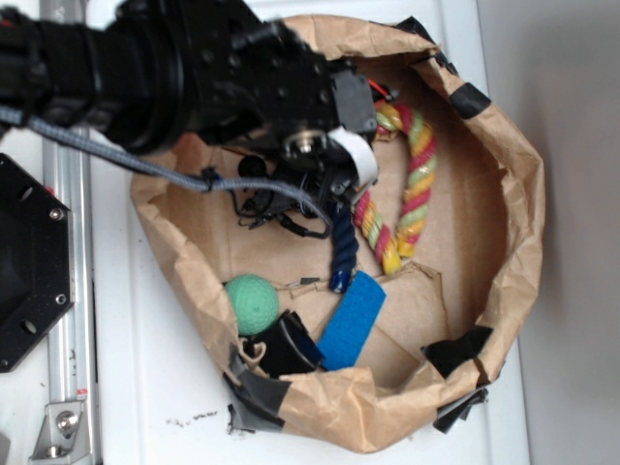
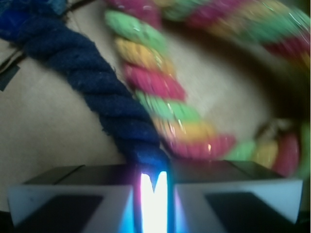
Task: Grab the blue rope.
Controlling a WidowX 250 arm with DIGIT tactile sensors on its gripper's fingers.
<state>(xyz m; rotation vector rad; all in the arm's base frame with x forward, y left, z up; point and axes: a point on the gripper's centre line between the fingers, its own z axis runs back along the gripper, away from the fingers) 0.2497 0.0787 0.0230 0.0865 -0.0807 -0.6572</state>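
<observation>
Inside the brown paper basket point(image 1: 504, 320), the tool point(image 2: 154, 187) pinches the thick navy twisted rope point(image 2: 104, 97); its narrow hold could slip, or snag the neighbouring red-yellow-green striped rope point(image 2: 165, 97).

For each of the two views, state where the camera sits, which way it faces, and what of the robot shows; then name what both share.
Exterior: high above, looking down into the brown paper bag; the black arm fills the upper left, its hand over the blue rope.
Wrist: mounted behind the hand, looking along it at the bag floor; the finger pads show at the bottom edge.
Shared: the blue rope and the striped rope beside it.
</observation>
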